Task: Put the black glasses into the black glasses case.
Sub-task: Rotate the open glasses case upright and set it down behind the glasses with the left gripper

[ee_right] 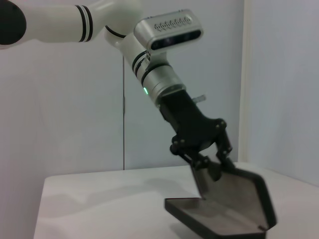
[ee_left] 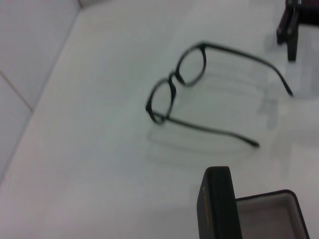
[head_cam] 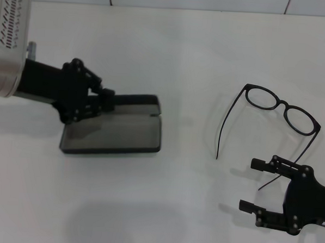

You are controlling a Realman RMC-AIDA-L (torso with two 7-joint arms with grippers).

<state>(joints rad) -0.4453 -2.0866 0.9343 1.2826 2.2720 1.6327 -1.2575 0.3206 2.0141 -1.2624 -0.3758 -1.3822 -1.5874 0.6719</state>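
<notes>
Black glasses case (head_cam: 114, 131) lies open near table (head_cam: 174, 209) left edge, lid raised. Left gripper (head_cam: 106, 99) clamped on lid. Black glasses (head_cam: 277, 114) rest unfolded toward right edge. Right gripper (head_cam: 252, 185) just beside them, fingers apart, empty.

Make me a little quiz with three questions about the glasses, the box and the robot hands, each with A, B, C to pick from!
1. Where do the black glasses lie?
A. inside the case
B. on the table by the right pincer
C. in the left pincer

2. How many pairs of glasses are there?
A. one
B. two
C. three

3. How is the black glasses case now?
A. shut flat
B. open, lid up
C. upside down

Answers:
1 B: the head view shows them on the white table, apart from the case.
2 A: only one frame shows in any view.
3 B: the left pincer grips the raised lid, and the grey lining shows.
</notes>
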